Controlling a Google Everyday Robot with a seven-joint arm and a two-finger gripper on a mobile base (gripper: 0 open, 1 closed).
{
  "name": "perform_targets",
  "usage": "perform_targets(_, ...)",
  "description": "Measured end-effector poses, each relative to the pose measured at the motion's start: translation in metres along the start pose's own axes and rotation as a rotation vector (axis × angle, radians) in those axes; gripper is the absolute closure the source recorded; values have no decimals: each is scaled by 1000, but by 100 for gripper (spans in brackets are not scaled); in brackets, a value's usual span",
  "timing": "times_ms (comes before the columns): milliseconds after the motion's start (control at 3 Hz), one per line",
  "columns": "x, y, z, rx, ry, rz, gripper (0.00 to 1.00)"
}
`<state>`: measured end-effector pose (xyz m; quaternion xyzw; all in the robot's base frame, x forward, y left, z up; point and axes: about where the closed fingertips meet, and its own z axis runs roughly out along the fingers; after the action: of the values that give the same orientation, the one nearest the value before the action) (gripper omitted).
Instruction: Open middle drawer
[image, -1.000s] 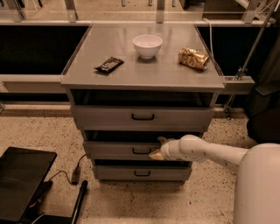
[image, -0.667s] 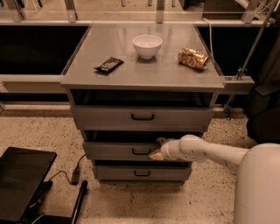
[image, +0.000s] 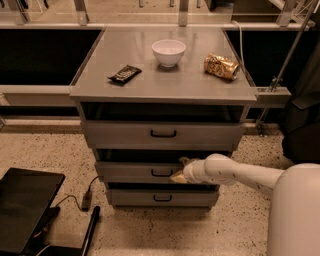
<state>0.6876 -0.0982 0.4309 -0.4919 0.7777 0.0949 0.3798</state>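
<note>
The middle drawer (image: 129, 172) is a grey metal panel with a small black loop handle (image: 162, 173) at its centre, set between the top drawer (image: 120, 134) and the lowest drawer (image: 132, 198). Its front stands slightly forward of the lowest drawer's. My gripper (image: 180, 170) is at the end of the white arm (image: 235, 175), which reaches in from the right. The gripper sits against the middle drawer's front, just right of the handle. The handle shows whole to the left of the gripper.
On the cabinet top (image: 165, 82) are a white bowl (image: 168, 52), a dark snack bar (image: 124, 73) and a crumpled gold bag (image: 221, 66). A black case (image: 25, 207) and a cable (image: 85, 197) lie on the speckled floor at left. My white body (image: 295, 212) is at lower right.
</note>
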Motion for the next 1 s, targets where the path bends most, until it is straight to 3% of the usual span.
perform_targets(1000, -9, -4, -14, 22, -13, -3, 100)
